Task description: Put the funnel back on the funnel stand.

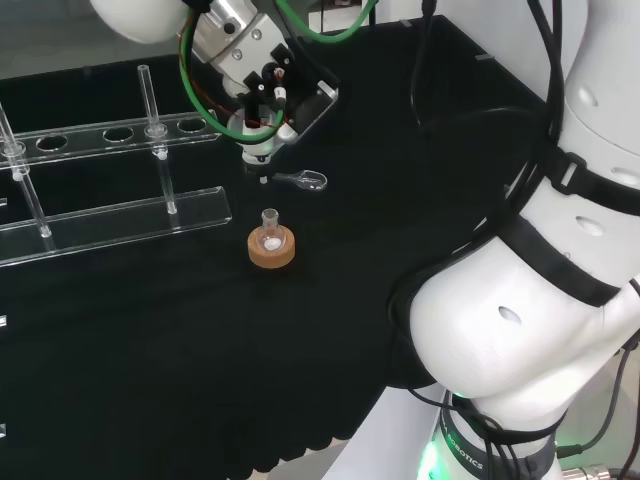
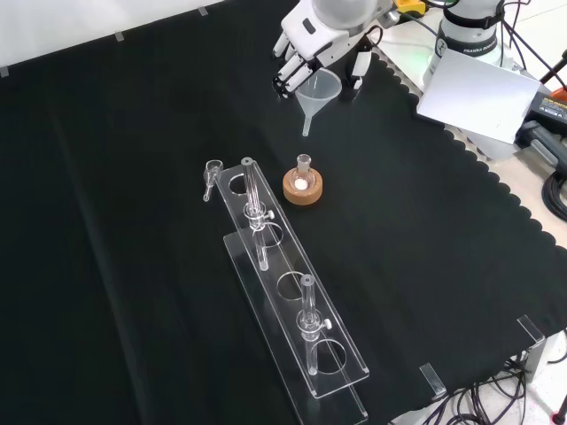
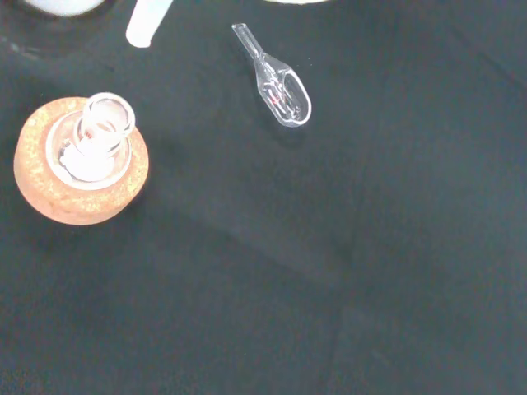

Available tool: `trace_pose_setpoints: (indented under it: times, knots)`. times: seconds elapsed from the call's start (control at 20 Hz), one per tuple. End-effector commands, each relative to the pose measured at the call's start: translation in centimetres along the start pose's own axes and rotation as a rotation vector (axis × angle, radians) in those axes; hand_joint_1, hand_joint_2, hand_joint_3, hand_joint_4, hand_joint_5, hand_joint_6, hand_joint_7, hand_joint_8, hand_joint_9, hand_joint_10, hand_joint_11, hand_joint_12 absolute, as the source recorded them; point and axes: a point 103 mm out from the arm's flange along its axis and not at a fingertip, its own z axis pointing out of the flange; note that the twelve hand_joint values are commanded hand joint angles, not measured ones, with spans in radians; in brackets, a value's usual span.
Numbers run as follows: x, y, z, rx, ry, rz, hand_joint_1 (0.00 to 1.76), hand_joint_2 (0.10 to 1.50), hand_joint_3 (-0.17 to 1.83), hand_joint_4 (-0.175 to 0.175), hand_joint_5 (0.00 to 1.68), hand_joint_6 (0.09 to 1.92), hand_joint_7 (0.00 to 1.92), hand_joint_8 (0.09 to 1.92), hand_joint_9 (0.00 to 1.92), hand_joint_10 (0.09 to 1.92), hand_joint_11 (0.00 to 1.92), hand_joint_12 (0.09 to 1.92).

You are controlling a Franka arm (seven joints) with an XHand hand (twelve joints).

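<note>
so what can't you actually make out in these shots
- How the hand grips the funnel: front view, fingers bunched behind the cone; head view, the wrist's cables and casing cover it.
- What the white stuff in the flask on the cork ring is: all views.
- The funnel stand's left end: head view, cut off.

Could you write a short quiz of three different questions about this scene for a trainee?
1. True or false: the black and white robot hand is holding the clear cone-shaped funnel.
2. Multiple choice: the small clear glass flask stands in a) a red ribbed ring, b) a round cork ring, c) the clear plastic funnel stand.
3. In the front view, which object lies on the black cloth just left of the funnel stand's far end?

Key: 1 true. 2 b. 3 the small clear glass scoop.
</note>
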Motion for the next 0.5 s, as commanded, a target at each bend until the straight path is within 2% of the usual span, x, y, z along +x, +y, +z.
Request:
trace_pose_setpoints:
  times: [0.05, 0.5]
  knots:
    - [-0.6, 0.3, -1.1, -0.004, -0.003, 0.001, 0.93, 0.79, 0.48, -0.035, 0.67, 0.72, 0.67, 0.74, 1.15, 0.3, 0.88, 0.99]
    - [-2.8, 2.0, -3.9, -0.033, 0.016, 0.028, 0.92, 0.79, 0.48, -0.031, 0.7, 0.74, 0.67, 0.74, 1.15, 0.3, 0.87, 1.0]
